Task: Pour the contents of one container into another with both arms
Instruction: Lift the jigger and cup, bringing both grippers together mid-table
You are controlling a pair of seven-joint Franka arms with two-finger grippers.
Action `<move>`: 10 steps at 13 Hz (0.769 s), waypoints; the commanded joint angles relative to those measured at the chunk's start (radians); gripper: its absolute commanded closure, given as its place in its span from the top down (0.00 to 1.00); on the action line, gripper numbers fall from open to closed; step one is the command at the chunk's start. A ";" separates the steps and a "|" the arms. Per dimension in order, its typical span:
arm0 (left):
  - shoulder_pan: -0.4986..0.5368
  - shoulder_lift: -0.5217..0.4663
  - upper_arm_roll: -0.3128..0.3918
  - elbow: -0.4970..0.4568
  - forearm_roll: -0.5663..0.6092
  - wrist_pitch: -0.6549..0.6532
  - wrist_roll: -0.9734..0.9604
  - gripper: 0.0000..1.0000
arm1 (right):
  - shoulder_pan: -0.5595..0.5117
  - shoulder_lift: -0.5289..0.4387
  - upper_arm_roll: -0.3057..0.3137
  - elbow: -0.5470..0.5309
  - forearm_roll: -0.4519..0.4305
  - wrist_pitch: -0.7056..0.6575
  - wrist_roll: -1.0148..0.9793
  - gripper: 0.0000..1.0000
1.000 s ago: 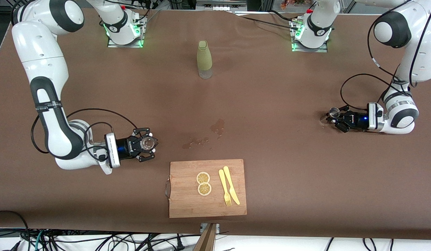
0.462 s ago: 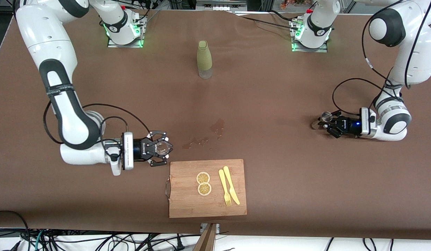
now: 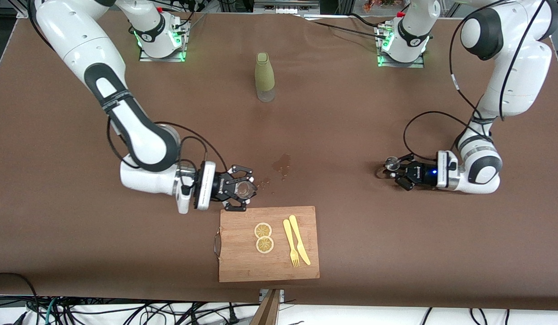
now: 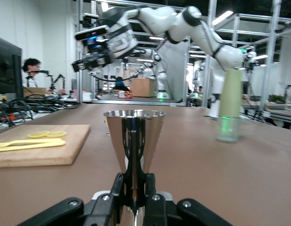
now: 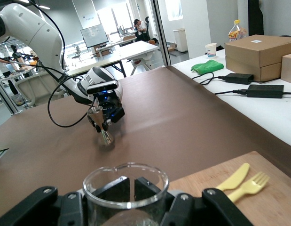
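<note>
My right gripper (image 3: 243,189) is shut on a clear glass beaker (image 3: 245,189) with a pouring lip. It hangs well above the table beside the cutting board's corner. In the right wrist view the beaker (image 5: 125,186) stands upright between the fingers. My left gripper (image 3: 395,171) is shut on a small metal cone-shaped cup (image 3: 390,164), low over the table toward the left arm's end. The cup (image 4: 134,134) stands upright in the left wrist view, mouth up, clamped at its narrow waist by the left gripper (image 4: 134,182). What either container holds is hidden.
A wooden cutting board (image 3: 243,262) near the front edge carries two lemon slices (image 3: 263,238), a yellow fork (image 3: 290,243) and a knife (image 3: 299,239). A tall green bottle (image 3: 264,76) stands between the bases. Small wet spots (image 3: 282,162) mark the cloth mid-table.
Both arms have swung toward the table's middle. The right gripper carried the beaker up to the board's corner. The left gripper carried the metal cup toward the right arm's end.
</note>
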 commanded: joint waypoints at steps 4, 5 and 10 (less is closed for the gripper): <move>-0.109 -0.013 -0.083 -0.023 -0.182 0.173 -0.025 0.00 | 0.160 -0.035 0.009 -0.031 0.013 0.304 0.108 0.00; -0.129 -0.011 -0.092 -0.023 -0.216 0.194 -0.025 0.00 | 0.189 -0.035 0.009 -0.028 0.004 0.349 0.122 0.00; -0.236 0.005 -0.094 -0.019 -0.334 0.254 -0.026 0.00 | 0.297 -0.035 -0.004 -0.028 -0.021 0.512 0.113 0.00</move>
